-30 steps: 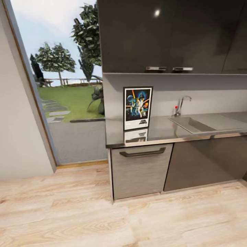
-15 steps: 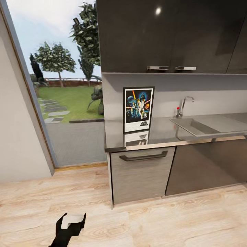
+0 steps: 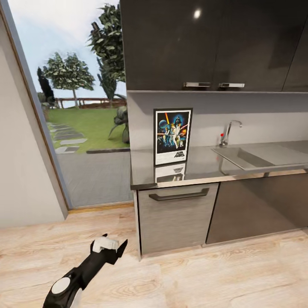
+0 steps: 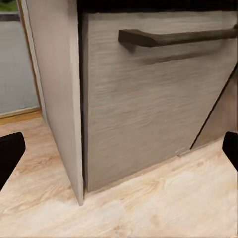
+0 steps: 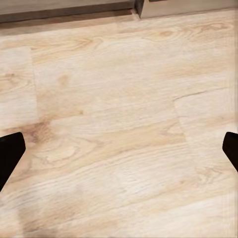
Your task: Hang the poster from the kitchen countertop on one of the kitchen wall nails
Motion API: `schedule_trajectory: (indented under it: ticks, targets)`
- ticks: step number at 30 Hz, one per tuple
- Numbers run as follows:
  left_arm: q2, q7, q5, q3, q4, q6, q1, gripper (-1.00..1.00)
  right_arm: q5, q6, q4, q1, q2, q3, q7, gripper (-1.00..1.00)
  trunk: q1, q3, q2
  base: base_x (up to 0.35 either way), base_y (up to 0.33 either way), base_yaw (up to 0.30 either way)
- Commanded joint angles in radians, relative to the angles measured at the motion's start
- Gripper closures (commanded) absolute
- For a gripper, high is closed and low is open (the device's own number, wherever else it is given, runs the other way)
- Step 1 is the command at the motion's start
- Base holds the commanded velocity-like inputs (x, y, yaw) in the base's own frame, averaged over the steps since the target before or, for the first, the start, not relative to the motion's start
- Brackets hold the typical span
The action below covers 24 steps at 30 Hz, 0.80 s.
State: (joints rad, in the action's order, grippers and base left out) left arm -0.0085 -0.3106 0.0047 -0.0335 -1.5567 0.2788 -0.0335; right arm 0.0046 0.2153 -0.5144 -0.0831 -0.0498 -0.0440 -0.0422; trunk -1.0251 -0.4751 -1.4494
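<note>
The poster [image 3: 172,136] stands upright on the kitchen countertop [image 3: 201,167], leaning on the grey back wall near the slab's left end, its reflection showing below it. My left gripper [image 3: 115,247] hovers low over the wooden floor, in front of the cabinet's left corner and well below the poster. In the left wrist view the left gripper [image 4: 119,148] is open, its black fingertips [image 4: 10,153] wide apart, facing the drawer front. My right gripper [image 5: 119,151] is open over bare floor boards. The wall nails are out of view.
A steel sink [image 3: 256,156] with a chrome tap [image 3: 229,130] lies right of the poster. Under the counter is a grey drawer with a dark handle [image 3: 177,196]. Dark upper cabinets [image 3: 214,42] hang above. A tall window [image 3: 81,128] and pale wall [image 3: 21,179] close the left side.
My left arm has come up into the head view and reached forward and right, toward the cabinet corner. The poster has not moved.
</note>
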Motion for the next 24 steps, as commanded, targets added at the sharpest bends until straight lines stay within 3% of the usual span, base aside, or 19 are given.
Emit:
schedule_trajectory:
  ticks: [1,4,5,7,10,11,13,14,15,18,24]
  targets:
    - [-0.001,-0.030,-0.001,0.001,-0.002,0.029,-0.026,-1.00,0.001,0.003,0.001,-0.001,0.000,0.000,-0.003,-1.00,0.000,-0.001,-0.001,0.000,0.000,0.000]
    - [-0.002,-0.095,-0.001,0.001,-0.004,0.120,-0.103,-1.00,0.003,0.002,0.002,-0.001,0.000,0.003,-0.004,-1.00,0.000,-0.001,-0.001,0.000,0.000,0.000]
    - [-0.003,-0.151,-0.001,0.002,-0.004,0.213,-0.191,-1.00,0.004,0.001,0.003,-0.001,0.001,0.005,-0.005,-1.00,0.000,-0.001,-0.001,0.000,0.000,0.000]
    - [-0.003,-0.241,0.016,0.006,0.001,0.322,-0.356,-1.00,0.005,0.001,0.003,-0.001,0.000,0.008,-0.004,-1.00,0.000,-0.001,-0.001,0.000,0.000,0.000]
    - [-0.002,-0.307,0.052,0.041,0.024,0.405,-0.470,-1.00,0.006,0.001,0.003,-0.001,0.000,0.009,-0.003,-1.00,0.000,-0.001,-0.001,0.000,0.000,0.000]
    - [-0.001,-0.470,0.097,0.083,0.060,0.493,-0.610,-1.00,0.006,0.001,-0.001,-0.001,-0.009,0.011,0.001,-1.00,0.000,-0.001,-0.001,0.000,0.000,0.000]
    - [0.000,-0.578,0.106,0.091,0.084,0.505,-0.645,-1.00,0.006,0.001,-0.003,-0.001,-0.019,0.011,0.002,-1.00,0.000,-0.001,-0.001,0.000,0.000,0.000]
    - [0.025,-0.681,0.113,0.105,0.192,0.444,-0.672,-1.00,0.003,0.017,-0.007,-0.001,-0.050,0.009,0.065,-1.00,0.000,-0.001,-0.001,0.000,0.000,0.000]
    - [0.045,-0.696,0.115,0.108,0.238,0.388,-0.675,-1.00,0.000,0.032,-0.008,-0.001,-0.069,0.007,0.127,-1.00,0.000,-0.001,-0.001,0.000,0.000,0.000]
    - [0.087,-0.757,0.117,0.108,0.350,0.307,-0.680,-1.00,-0.003,0.054,-0.008,-0.001,-0.096,0.002,0.254,-1.00,0.000,-0.001,-0.001,0.000,0.000,0.000]
    - [0.105,-0.851,0.116,0.106,0.394,0.280,-0.681,-1.00,-0.003,0.062,-0.007,-0.001,-0.102,0.001,0.292,-1.00,0.000,-0.001,-0.001,0.000,0.000,0.000]
